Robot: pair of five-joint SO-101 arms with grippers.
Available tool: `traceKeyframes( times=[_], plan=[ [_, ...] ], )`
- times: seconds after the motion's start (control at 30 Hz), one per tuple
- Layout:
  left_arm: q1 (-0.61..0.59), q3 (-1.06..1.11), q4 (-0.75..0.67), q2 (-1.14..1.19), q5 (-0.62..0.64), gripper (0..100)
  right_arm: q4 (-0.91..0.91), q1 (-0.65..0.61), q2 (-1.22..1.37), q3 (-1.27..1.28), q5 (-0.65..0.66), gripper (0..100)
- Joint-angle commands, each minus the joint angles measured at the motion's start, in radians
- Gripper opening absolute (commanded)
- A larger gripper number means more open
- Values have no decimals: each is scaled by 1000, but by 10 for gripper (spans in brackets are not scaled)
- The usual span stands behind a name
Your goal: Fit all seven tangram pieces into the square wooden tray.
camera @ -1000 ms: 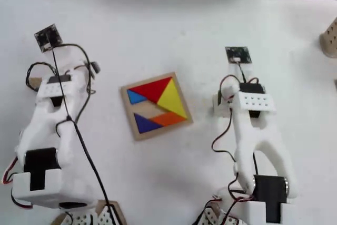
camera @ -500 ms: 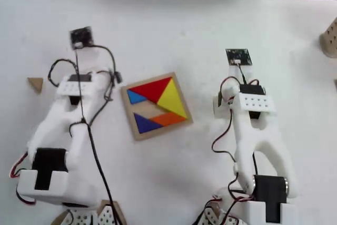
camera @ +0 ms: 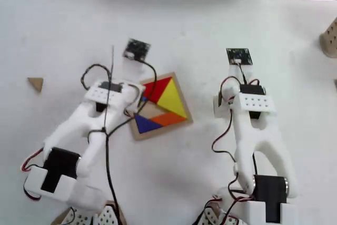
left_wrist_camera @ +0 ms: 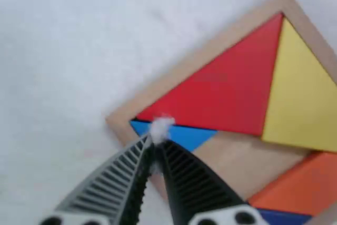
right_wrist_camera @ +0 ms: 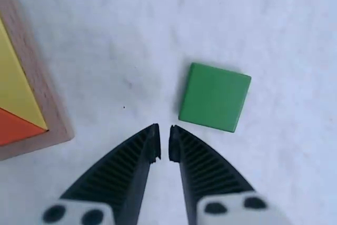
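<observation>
Left arm: white printed shells, black servo block near base, black cable looping to small dark camera board.
Right arm: same white shells, black servo, red-and-black wires, perforated white wrist plate.
Left pincer, right pincer: dark grey ribbed fingers, white base, black screw holes.

green square just beside closed jaws, tray corner
</observation>
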Motion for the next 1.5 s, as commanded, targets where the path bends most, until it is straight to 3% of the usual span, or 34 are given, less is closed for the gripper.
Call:
traceKeyframes(
  times=[0.0,0.2,0.53,0.77,1.07,1.27,1.47],
  plan=[
    [88,94,-28,-117,-55,21,-18,-5,-42,-5,15,38],
    [134,247,-203,-206,-58,21,-18,-5,-42,-3,15,38],
    [133,258,-273,-206,-54,22,-18,-7,-42,-2,15,38],
    [27,250,-341,-206,94,22,-16,-7,-42,-2,15,38],
    [19,227,-318,-166,137,21,-16,-7,-41,-2,15,38],
    [-21,2,-138,18,137,21,-16,-7,-41,0,15,38],
    [-7,21,-117,5,127,21,-16,-7,-41,0,15,38]
  ],
)
